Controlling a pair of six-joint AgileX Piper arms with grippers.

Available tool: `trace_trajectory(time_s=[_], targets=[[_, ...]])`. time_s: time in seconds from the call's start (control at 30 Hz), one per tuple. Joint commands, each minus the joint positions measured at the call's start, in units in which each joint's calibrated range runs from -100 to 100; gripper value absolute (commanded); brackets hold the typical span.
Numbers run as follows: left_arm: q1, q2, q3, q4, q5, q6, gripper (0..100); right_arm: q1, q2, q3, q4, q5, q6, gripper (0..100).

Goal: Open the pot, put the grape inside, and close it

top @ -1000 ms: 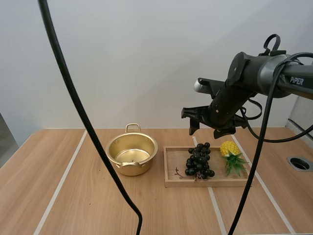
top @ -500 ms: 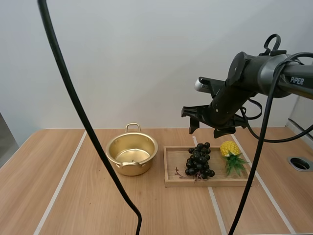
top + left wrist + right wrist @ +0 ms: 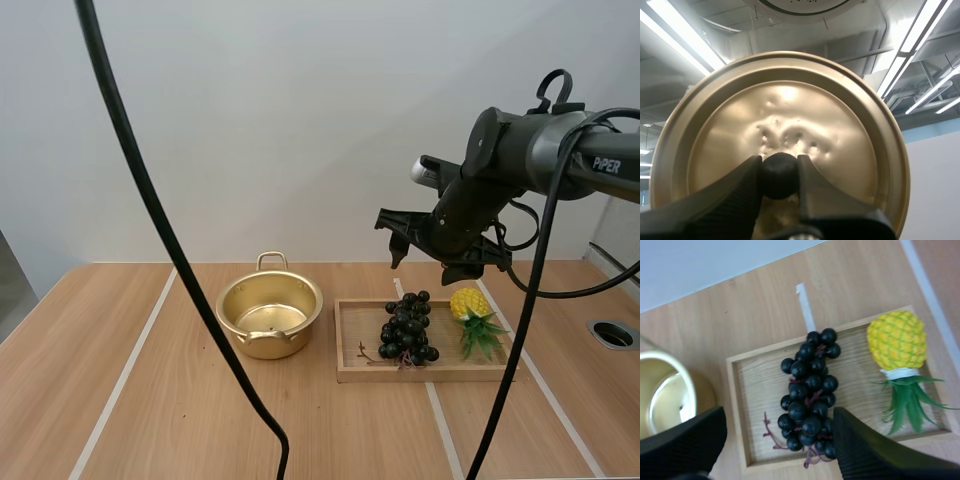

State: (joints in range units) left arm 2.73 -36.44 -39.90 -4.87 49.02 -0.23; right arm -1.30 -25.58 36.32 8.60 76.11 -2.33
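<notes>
Two tools are busy in separate places. The left tool is clenched on the black knob of the golden lid, one finger pressing either side of it, with the lid's dented top face turned toward the wrist camera. The right tool hangs in the air above the wooden tray, its fingers spread wide and grasping nothing. In the right wrist view the two fingers frame the bunch of dark grapes. The grapes lie in the middle of the tray, with a yellow toy pineapple just beside them at the tray's right end. The pot stands uncovered on the worktop, just left of the tray, its bright inner floor showing.
</notes>
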Motion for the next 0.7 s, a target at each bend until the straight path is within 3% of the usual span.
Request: trace_trajectory(time_s=[0.0, 0.3, 0.67], targets=[[0.02, 0.0, -0.29, -0.07, -2.44, -0.4, 0, -0.3, 0.22, -0.43, -5.23, -2.72, 7.56, 100], [0.02, 0.0, -0.29, -0.07, -2.44, -0.4, 0, -0.3, 7.52, -0.56, -7.21, -3.43, 10.22, 100], [0.02, 0.0, -0.29, -0.07, -2.44, -0.4, 0, -0.22, 16.1, -1.09, -3.18, -3.47, 9.74, 100]])
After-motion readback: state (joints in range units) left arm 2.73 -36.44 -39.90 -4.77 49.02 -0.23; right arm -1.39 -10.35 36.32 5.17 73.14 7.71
